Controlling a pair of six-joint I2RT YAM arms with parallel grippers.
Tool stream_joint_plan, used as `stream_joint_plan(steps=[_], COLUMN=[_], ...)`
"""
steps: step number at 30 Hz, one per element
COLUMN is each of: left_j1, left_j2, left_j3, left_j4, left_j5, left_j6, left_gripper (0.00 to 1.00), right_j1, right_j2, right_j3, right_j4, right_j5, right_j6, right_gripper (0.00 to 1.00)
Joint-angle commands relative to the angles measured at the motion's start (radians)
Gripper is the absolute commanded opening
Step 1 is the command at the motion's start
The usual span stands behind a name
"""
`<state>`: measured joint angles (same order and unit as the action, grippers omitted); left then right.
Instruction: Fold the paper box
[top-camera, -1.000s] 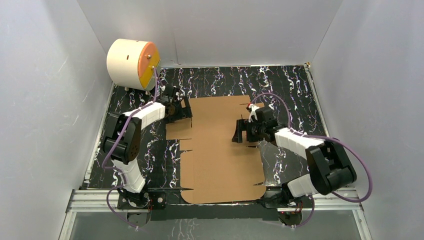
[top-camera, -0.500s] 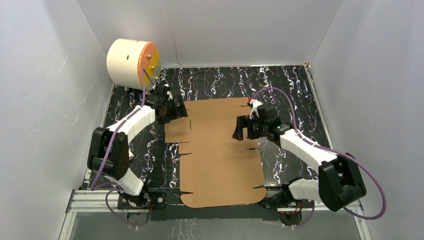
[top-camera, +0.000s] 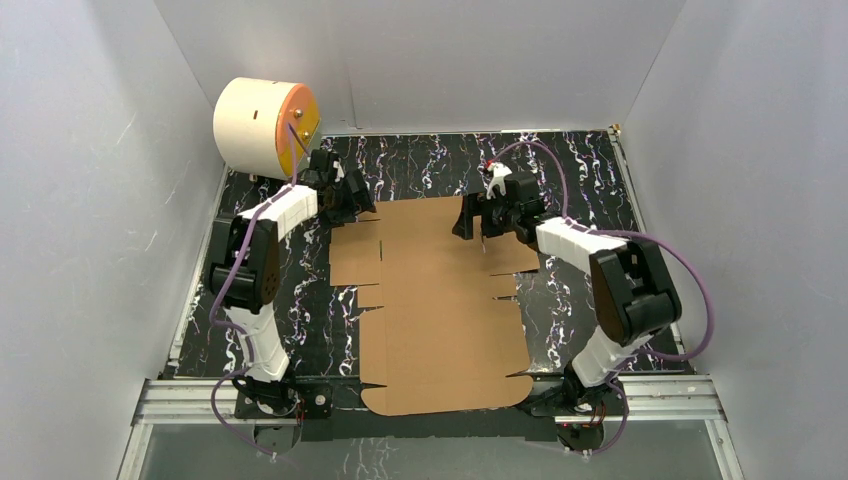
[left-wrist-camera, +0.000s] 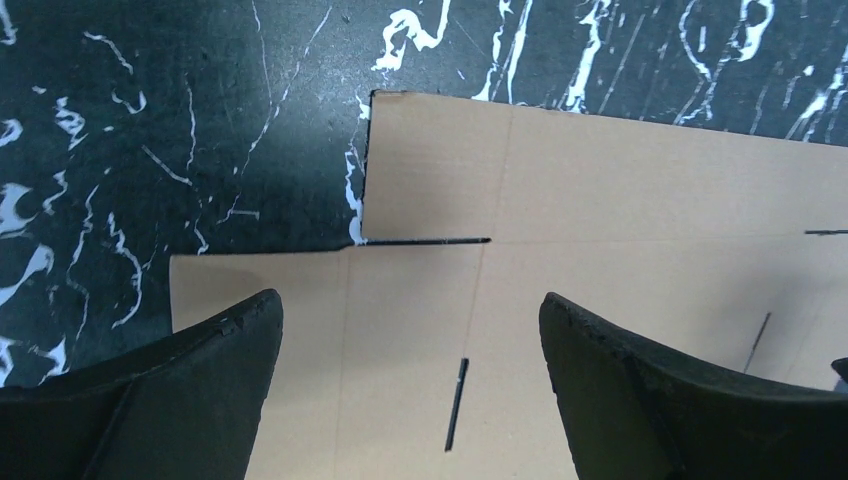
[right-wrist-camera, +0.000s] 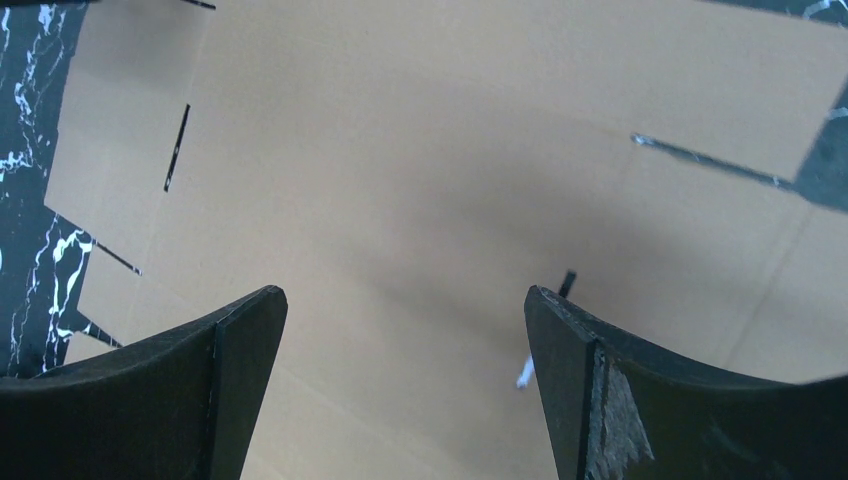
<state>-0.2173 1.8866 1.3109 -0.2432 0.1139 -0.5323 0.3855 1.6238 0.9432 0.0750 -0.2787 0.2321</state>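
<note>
Brown corrugated cardboard, the box (top-camera: 440, 300), lies as 1 flat die-cut sheet on the black marbled table (top-camera: 590, 170). Its near edge, with rounded corners, overlaps the metal rail (top-camera: 700, 398) between the 2 arm bases. From there the sheet runs away down the middle of the table, with slits cut in from both long sides and a flap sticking out on each side further back.

Both arms reach to the far end of the sheet. The left gripper (left-wrist-camera: 408, 305) hangs over the far-left part, where a stepped corner and a slit show below it; its fingers (left-wrist-camera: 200, 390) are spread wide with nothing between them. The right gripper (right-wrist-camera: 402, 295) is over the far-right part, with cardboard filling almost all of its wrist view; its fingers (right-wrist-camera: 640, 400) are also spread wide and hold nothing. Whether either gripper touches the sheet cannot be told.

Beyond the left gripper, in the far-left corner, a cream cylinder (top-camera: 255, 125) with an orange face lies on its side. White walls (top-camera: 90, 200) close in the table on 3 sides.
</note>
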Motion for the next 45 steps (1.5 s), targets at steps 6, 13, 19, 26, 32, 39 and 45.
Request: stream_joint_plan(steps=[6, 13, 19, 26, 32, 39, 45], left_j1=[0.004, 0.005, 0.004, 0.004, 0.005, 0.005, 0.004], left_j2=[0.080, 0.128, 0.157, 0.172, 0.192, 0.195, 0.179], left_j3=[0.094, 0.127, 0.155, 0.151, 0.140, 0.139, 0.136], left_j4=[0.037, 0.048, 0.044, 0.037, 0.036, 0.040, 0.047], left_j5=[0.050, 0.061, 0.086, 0.126, 0.159, 0.177, 0.220], left_j6=[0.049, 0.060, 0.055, 0.033, 0.016, 0.005, -0.014], left_gripper=[0.96, 0.96, 0.96, 0.96, 0.96, 0.96, 0.95], right_j1=[0.002, 0.003, 0.003, 0.011, 0.021, 0.030, 0.037], right_j2=[0.162, 0.221, 0.244, 0.251, 0.271, 0.292, 0.297], right_j3=[0.118, 0.138, 0.148, 0.129, 0.107, 0.089, 0.079], right_j4=[0.205, 0.242, 0.241, 0.247, 0.260, 0.268, 0.270], right_j5=[-0.115, -0.139, -0.141, -0.137, -0.137, -0.127, -0.118], right_j6=[-0.009, -0.016, -0.027, -0.034, -0.030, -0.028, -0.030], right_gripper=[0.99, 0.99, 0.99, 0.99, 0.99, 0.99, 0.99])
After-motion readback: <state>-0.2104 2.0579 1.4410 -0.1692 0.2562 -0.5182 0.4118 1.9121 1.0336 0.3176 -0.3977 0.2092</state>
